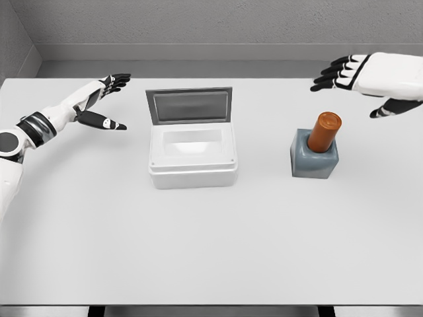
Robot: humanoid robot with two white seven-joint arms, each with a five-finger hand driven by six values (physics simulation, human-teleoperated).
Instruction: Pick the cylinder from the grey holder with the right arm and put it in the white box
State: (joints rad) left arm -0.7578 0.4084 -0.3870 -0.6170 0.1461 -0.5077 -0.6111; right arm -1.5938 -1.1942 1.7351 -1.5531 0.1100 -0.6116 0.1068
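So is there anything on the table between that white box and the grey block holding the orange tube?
No. In the head view, only bare table separates the white box from the grey holder with the cylinder.

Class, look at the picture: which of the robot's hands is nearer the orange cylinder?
Right. The right hand hovers just above-right of the cylinder; the left hand is left of the white box.

Bare white counter (pixel 211 244) fills the lower frame; a clear gap separates the white open-topped box (pixel 192 157) at centre from the grey block holder (pixel 314 154) at right; the box's raised grey lid (pixel 189 105) walls its far side.
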